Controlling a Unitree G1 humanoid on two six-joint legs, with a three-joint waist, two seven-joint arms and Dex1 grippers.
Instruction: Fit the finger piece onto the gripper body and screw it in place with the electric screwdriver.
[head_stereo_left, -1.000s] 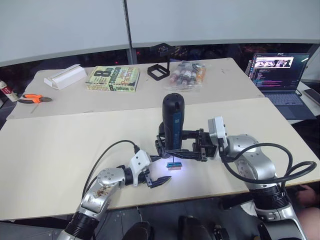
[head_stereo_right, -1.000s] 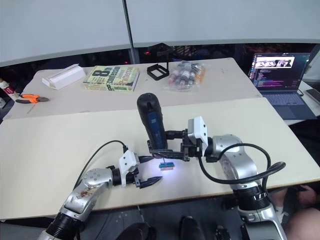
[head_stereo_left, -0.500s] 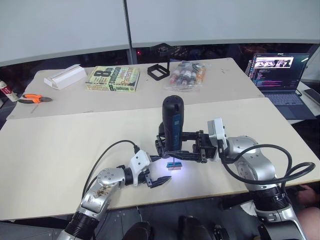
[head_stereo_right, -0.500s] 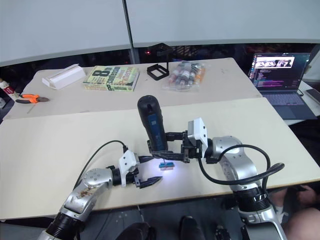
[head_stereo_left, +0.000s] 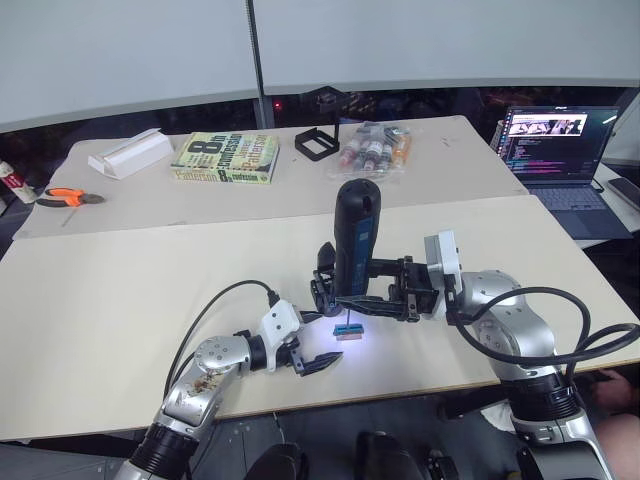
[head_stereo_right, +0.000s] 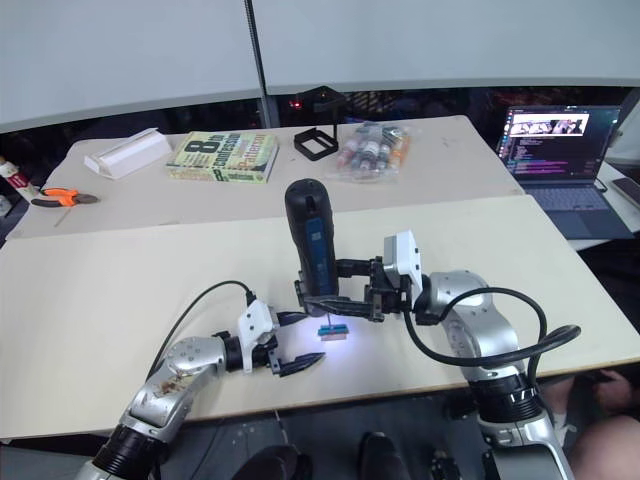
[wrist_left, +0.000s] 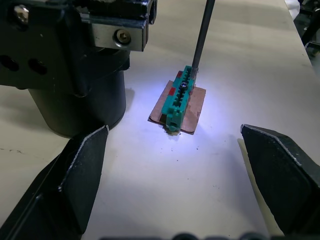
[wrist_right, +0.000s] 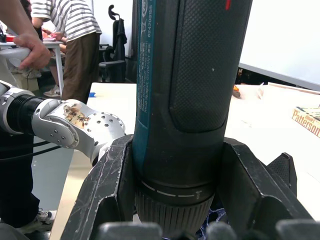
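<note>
My right gripper (head_stereo_left: 348, 298) is shut on the electric screwdriver (head_stereo_left: 355, 238), a thick black cylinder with a blue strip, held nearly upright over the table's front middle. Its thin metal bit (wrist_left: 202, 31) comes down onto a small green-and-tan block (wrist_left: 179, 101) lying in a patch of white light. Just behind and left of the block stands the gripper body (wrist_left: 75, 80), black with a rounded base and metal linkages. My left gripper (head_stereo_left: 312, 359) rests low on the table to the left of the block, open, with both fingers (wrist_left: 75, 175) spread wide and nothing between them. The finger piece stands up on the gripper body.
At the table's back lie a book (head_stereo_left: 225, 157), a black square frame (head_stereo_left: 318, 143), a bag of small bottles (head_stereo_left: 375, 148), a white box (head_stereo_left: 130, 152) and orange pliers (head_stereo_left: 65, 197). A laptop (head_stereo_left: 560, 150) is at the right. A person in a striped shirt (wrist_right: 75, 20) stands beyond the left arm.
The screwdriver's top has swung a little to the right while its bit stays on the green block. The left arm has not moved.
</note>
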